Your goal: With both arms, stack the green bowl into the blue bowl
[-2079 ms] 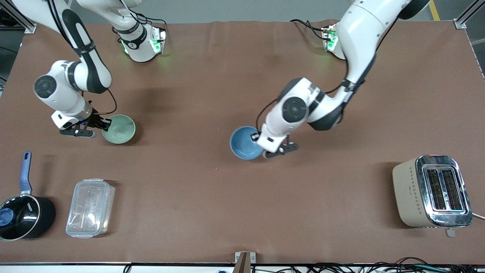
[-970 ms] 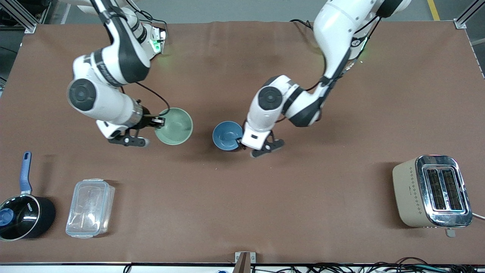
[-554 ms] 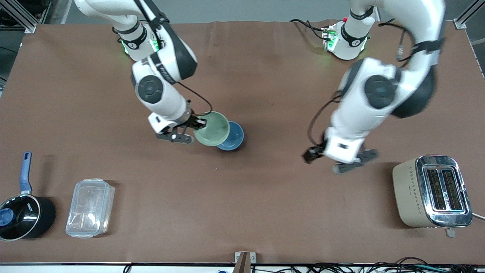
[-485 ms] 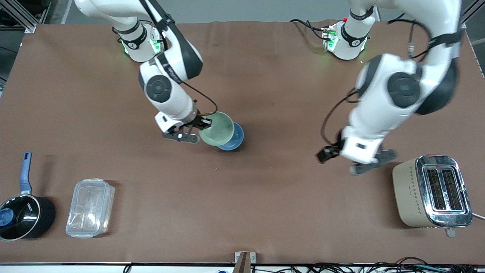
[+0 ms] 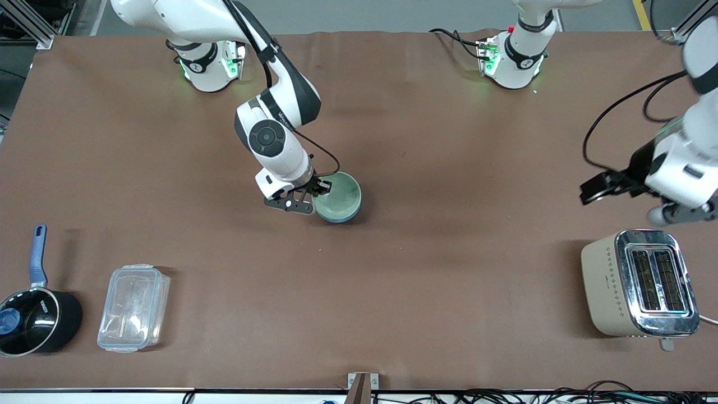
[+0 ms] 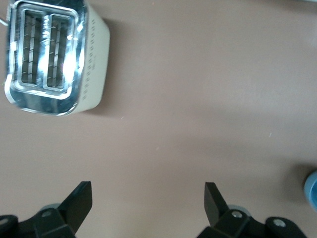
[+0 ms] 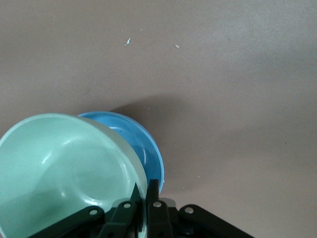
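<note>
The pale green bowl (image 5: 340,193) hangs just above the blue bowl (image 5: 343,218) near the table's middle; only the blue rim shows round it. In the right wrist view the green bowl (image 7: 64,168) hangs slightly tilted above the blue bowl (image 7: 148,144). My right gripper (image 5: 320,189) (image 7: 147,192) is shut on the green bowl's rim, one finger inside and one outside. My left gripper (image 5: 597,188) (image 6: 148,203) is open and empty, up in the air over bare table beside the toaster. A sliver of the blue bowl (image 6: 312,191) shows in the left wrist view.
A beige and chrome toaster (image 5: 639,283) (image 6: 49,54) stands near the front camera at the left arm's end. A black saucepan with a blue handle (image 5: 33,320) and a clear lidded container (image 5: 134,308) stand at the right arm's end.
My right gripper carried the green bowl across and now holds it just above the blue bowl. My left gripper let go of the blue bowl, opened and swung away toward the toaster.
</note>
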`<action>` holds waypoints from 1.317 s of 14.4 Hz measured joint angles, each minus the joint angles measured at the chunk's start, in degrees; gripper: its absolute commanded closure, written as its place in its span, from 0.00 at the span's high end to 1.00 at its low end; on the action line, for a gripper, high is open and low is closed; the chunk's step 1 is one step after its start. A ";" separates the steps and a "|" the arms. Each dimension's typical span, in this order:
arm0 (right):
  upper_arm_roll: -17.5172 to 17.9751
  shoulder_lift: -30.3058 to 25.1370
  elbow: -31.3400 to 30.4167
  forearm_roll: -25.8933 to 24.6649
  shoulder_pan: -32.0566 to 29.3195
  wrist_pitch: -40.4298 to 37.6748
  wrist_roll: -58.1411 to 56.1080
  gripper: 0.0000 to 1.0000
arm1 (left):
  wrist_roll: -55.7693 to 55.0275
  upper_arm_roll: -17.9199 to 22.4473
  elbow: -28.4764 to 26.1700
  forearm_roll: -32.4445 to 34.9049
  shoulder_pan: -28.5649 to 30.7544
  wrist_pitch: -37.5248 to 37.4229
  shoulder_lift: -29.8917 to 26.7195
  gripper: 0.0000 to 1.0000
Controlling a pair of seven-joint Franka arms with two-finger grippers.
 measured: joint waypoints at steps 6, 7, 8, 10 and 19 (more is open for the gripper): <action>-0.19 1.06 -0.02 0.00 0.00 1.47 0.12 0.03 | 7.30 0.53 -5.95 0.00 1.56 -3.11 -8.53 1.00; -0.18 1.30 -0.03 0.00 0.00 1.93 0.12 0.04 | 7.65 0.90 -7.75 0.00 1.58 -3.11 -10.08 1.00; -0.18 1.52 -0.03 0.00 0.00 2.26 0.12 0.06 | 7.74 1.11 -9.16 0.00 1.64 -3.11 -11.35 1.00; -0.18 1.89 -0.03 0.00 0.01 2.46 0.13 0.18 | 7.76 1.18 -10.52 0.00 1.69 -3.10 -12.64 1.00; -1.02 1.39 0.76 -0.57 -0.24 -0.82 0.16 1.00 | 7.76 1.23 -11.30 0.00 1.91 -2.75 -12.60 1.00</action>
